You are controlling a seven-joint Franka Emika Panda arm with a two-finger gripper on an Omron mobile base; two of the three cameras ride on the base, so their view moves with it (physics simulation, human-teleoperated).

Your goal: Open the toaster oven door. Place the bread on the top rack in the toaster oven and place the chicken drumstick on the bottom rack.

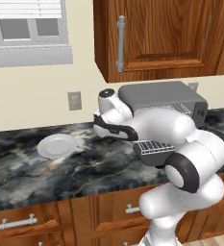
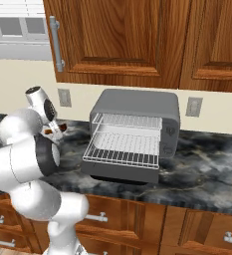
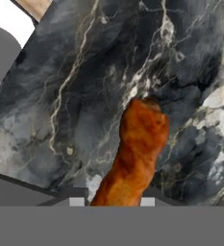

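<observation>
My gripper (image 3: 112, 202) is shut on the chicken drumstick (image 3: 138, 149), a reddish-brown piece that sticks out past the fingertips (image 3: 76, 202) above the dark marble counter. From the right base view the gripper (image 2: 54, 131) hangs left of the toaster oven (image 2: 137, 107), apart from it, with the drumstick (image 2: 48, 132) in it. The toaster oven door (image 2: 120, 174) lies folded down. Inside, the top rack (image 2: 130, 121) looks bare, and the bottom rack (image 2: 122, 149) is drawn out over the door. The bread is out of view.
A white round plate (image 1: 57, 145) lies on the counter (image 1: 17, 168) left of the arm. Wooden wall cabinets (image 2: 117, 35) hang over the oven. A wall outlet (image 1: 74, 100) sits behind the plate. Drawers run below the counter's front edge.
</observation>
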